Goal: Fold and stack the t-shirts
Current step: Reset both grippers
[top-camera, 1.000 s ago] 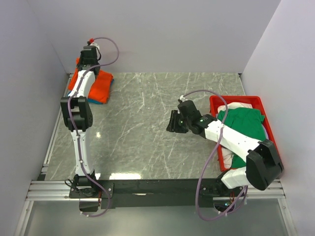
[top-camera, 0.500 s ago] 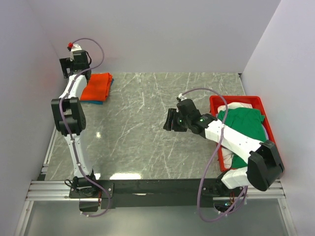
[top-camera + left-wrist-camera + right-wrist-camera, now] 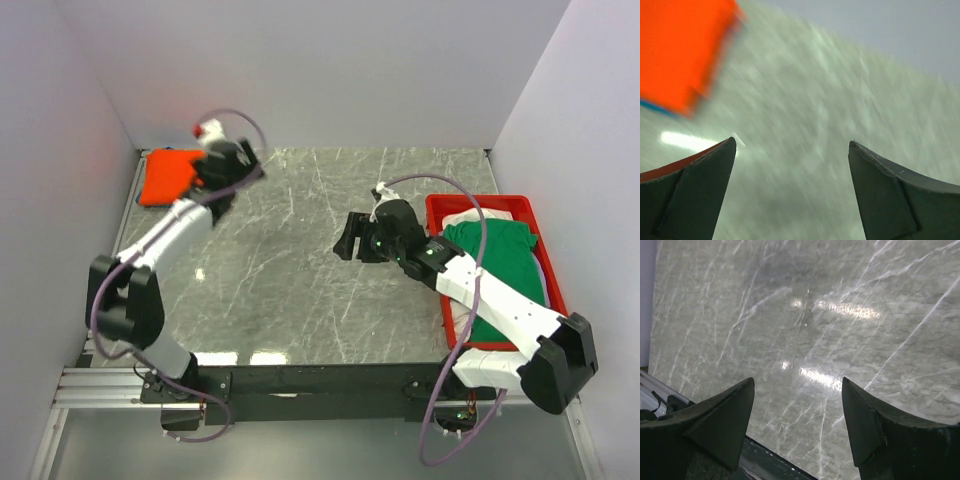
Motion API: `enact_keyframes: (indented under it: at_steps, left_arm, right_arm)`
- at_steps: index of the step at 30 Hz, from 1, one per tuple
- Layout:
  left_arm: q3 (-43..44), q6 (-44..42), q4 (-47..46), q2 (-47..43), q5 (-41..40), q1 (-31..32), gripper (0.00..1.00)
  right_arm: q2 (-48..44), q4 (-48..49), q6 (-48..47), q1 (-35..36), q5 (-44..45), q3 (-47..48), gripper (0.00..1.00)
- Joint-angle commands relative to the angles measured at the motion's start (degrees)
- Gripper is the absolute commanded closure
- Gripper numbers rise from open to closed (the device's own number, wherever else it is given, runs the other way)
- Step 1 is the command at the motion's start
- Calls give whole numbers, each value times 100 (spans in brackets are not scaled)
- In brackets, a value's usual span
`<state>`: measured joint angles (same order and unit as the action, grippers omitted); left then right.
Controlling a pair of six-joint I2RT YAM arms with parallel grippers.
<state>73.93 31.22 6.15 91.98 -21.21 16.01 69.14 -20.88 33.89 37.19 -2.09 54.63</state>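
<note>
A folded bright orange t-shirt [image 3: 165, 175] lies at the table's back left corner. In the blurred left wrist view the orange t-shirt [image 3: 680, 50] shows a teal blue edge [image 3: 650, 104] under it. My left gripper [image 3: 248, 165] hangs just right of that stack, open and empty [image 3: 791, 145] over bare marble. A green t-shirt [image 3: 490, 265] lies crumpled on a white t-shirt [image 3: 462, 315] in the red tray. My right gripper [image 3: 349, 240] hovers left of the tray, open [image 3: 797, 382] with nothing between its fingers.
The red tray [image 3: 480, 200] stands at the table's right edge. Grey walls close the back and both sides. The arms' black base rail [image 3: 320, 380] runs along the near edge, also seen under the right fingers [image 3: 770, 460].
My left gripper opened, left the orange stack in the back corner and swung right of it. The right gripper's jaws widened and it shifted slightly.
</note>
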Motion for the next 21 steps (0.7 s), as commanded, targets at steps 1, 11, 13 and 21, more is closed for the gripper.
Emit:
enact_keyframes:
  at_steps: [1,11,13,21]
  left_arm:
    - [-826,718,-18,-716,-59,876,1]
    - [-2620,1500,-53,-2158,-446,3047,0]
    - [-2656,1597,157,-2141,-541,3364,1]
    - [-2533,1633,298,-2027,-436,3725,1]
  right_arm:
    - [-427,-73,-119,-71,322,21,23]
    - [-1482,-82,39,-80,833,-822,21]
    - [-1623,-117,74,-72,885,-928,21]
    - [-2019,-180,-40,-72,1281,-1086,21]
